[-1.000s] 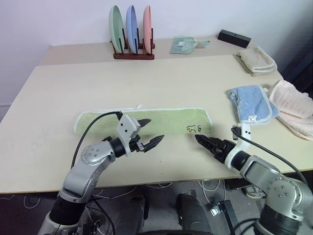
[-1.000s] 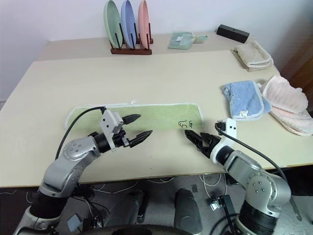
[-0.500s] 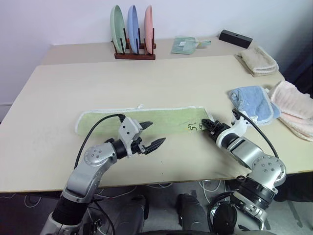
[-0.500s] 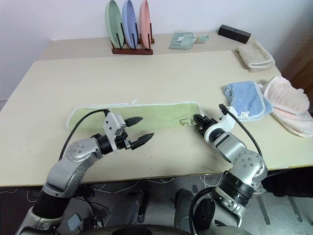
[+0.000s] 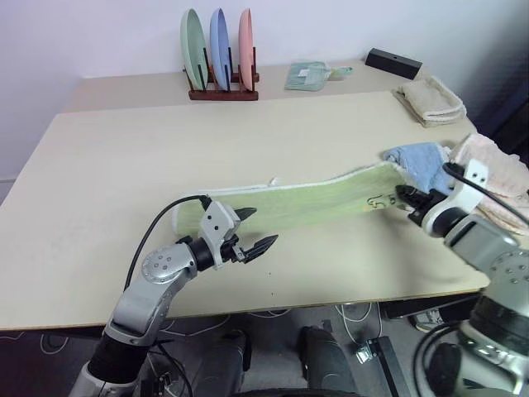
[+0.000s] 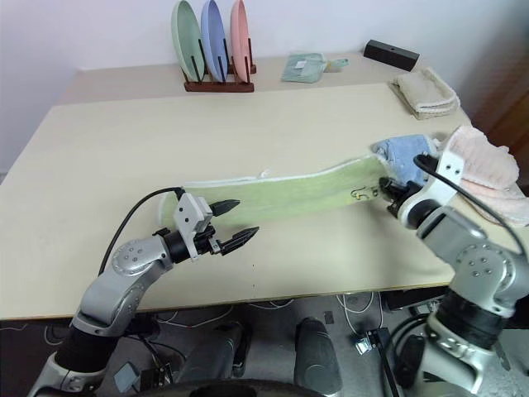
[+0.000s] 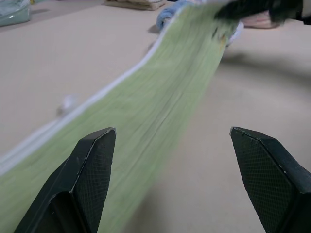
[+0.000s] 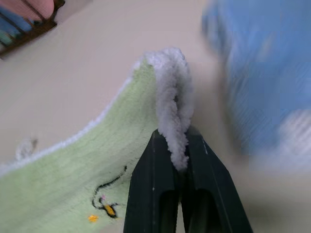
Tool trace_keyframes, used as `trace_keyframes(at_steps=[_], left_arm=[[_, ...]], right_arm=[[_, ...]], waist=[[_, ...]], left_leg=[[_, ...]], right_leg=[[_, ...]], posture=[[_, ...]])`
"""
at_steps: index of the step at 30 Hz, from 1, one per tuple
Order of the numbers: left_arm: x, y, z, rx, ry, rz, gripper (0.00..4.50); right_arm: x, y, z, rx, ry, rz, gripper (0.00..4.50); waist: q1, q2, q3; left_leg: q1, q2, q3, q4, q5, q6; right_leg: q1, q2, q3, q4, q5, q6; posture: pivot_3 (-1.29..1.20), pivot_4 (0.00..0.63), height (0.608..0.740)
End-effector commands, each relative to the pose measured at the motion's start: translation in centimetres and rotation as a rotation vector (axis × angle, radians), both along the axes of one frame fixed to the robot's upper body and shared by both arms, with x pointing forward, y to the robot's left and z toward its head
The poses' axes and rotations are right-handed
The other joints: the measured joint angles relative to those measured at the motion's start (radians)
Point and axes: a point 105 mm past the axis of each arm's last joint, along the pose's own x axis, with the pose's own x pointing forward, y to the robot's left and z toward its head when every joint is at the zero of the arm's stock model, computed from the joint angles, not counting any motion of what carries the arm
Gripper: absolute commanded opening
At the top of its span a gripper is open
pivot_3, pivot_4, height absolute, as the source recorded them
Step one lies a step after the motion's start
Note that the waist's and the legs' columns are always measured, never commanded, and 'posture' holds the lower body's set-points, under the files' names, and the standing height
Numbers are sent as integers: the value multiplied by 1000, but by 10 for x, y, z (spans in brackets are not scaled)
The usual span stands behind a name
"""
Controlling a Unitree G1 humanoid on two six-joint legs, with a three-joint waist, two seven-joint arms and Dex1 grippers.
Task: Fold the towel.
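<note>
a dark wooden rack (image 5: pixel 221 88) at the far edge of the table (image 5: pixel 124 165) holds three plates on edge, slotted side by side: a green plate (image 5: pixel 193 48), a blue plate (image 5: pixel 219 45) and a pink plate (image 5: pixel 245 43), all smooth and glossy with rounded rims. the table itself is a flat, matte beige surface. the towel (image 5: pixel 297 203), a long narrow strip of light green terry cloth with a whitish stitched edging, stretches across the near half of the table from near the middle toward the right edge; its left end lies flat on the surface while its right end is raised off it, so the strip runs slanted and slightly taut. a small dark embroidered logo (image 8: pixel 108 196) sits near that raised corner. the right gripper (image 8: pixel 179 160) is clenched on the fluffy white edging of this corner, the cloth bunched into a thick roll between its two black fingers. the left gripper (image 5: pixel 257 229) hovers just in front of the towel's left part with its textured, pointed black fingers (image 7: pixel 92 170) spread wide and nothing between them. just behind the raised corner, near the right edge of the table, lies a crumpled light blue towel (image 5: pixel 417 159), soft and lumpy, and beside it at the very edge a pale pink towel (image 5: pixel 496 169) folded in thick layers. a beige folded towel (image 5: pixel 430 101) rests near the far right corner, with a small black rectangular box (image 5: pixel 393 63) behind it. a pale green dustpan lies at the far edge to the right of the rack.
</note>
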Motion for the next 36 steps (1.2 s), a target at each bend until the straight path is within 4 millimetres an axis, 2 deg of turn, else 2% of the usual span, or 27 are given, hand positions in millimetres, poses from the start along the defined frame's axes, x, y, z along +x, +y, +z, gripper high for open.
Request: trace_keyframes(at_steps=[1,3,5,8,12,18,21,24,26,28,30,33,34,36], left_arm=[[1,2,12,-9,-54,-3,3871],[-1,3,14,-19,-53,-2,3871],[-4,4,17,-46,-38,-4,3871],[-11,5,20,-86,-6,-4,3871],[-19,9,18,-84,25,11,3871],[-28,11,14,-69,61,7,3871],[-28,12,15,-77,70,11,3871],[-26,12,17,-96,76,19,3871],[-25,15,18,-103,81,26,3871],[-24,18,18,-105,88,36,3871],[-24,22,17,-99,93,43,3871],[-23,24,16,-95,100,48,3871],[-23,24,16,-94,101,49,3871],[-23,24,16,-95,103,50,3871]], right_arm=[[-1,60,18,-201,-99,292,12],[-7,91,12,-320,-106,448,12],[-12,121,-3,-375,-83,579,12],[-13,151,-25,-403,-50,673,12],[-10,169,-42,-439,-42,710,12],[-8,173,-52,-455,-35,731,12],[-14,176,-49,-414,-39,769,901],[-22,176,-32,-386,-117,818,2301],[-31,169,-16,-377,-179,855,3144],[-35,160,3,-342,-242,868,3144],[-28,153,21,-255,-281,829,3144],[-4,139,38,-175,-303,710,2254],[3,135,38,-177,-296,674,1878],[18,128,27,-251,-263,615,830]], waist=[[-2,0,0],[2,0,0],[6,-1,0],[9,-2,1],[14,-2,1],[10,-2,1],[10,-2,1],[12,-2,1],[13,-2,1],[14,-2,1],[12,-2,1],[6,-2,1],[8,-2,1],[10,-2,1]], left_leg=[[0,1,0,0,0,0],[0,2,0,0,0,0],[-1,2,-1,0,0,0],[-2,1,-3,0,0,1],[-3,-1,-4,1,-1,1],[-2,-1,-4,1,-1,1],[-2,-1,-4,1,-1,1],[-3,-1,-4,1,-1,1],[-3,-1,-4,1,-1,1],[-3,-1,-4,1,-1,1],[-2,0,-4,1,-1,1],[-2,1,-3,0,-1,1],[-1,1,-3,0,-1,1],[-1,1,-3,0,-1,1]], right_leg=[[0,0,0,0,0,0],[0,1,0,-1,0,0],[0,1,0,-3,0,0],[1,1,0,-6,1,0],[1,0,0,-8,1,1],[1,0,0,-8,2,0],[1,0,0,-8,2,0],[1,0,0,-8,2,0],[1,0,0,-8,2,0],[1,0,0,-9,2,0],[2,0,0,-9,2,0],[2,1,0,-9,2,-1],[2,1,0,-9,3,-1],[2,1,0,-9,3,-1]], posture=[[0,150,740],[0,150,740],[0,150,740],[0,150,740],[0,150,740],[0,150,740],[0,150,740],[0,150,740],[0,150,740],[0,150,740],[0,150,740],[0,150,740],[0,150,740],[0,150,740]])
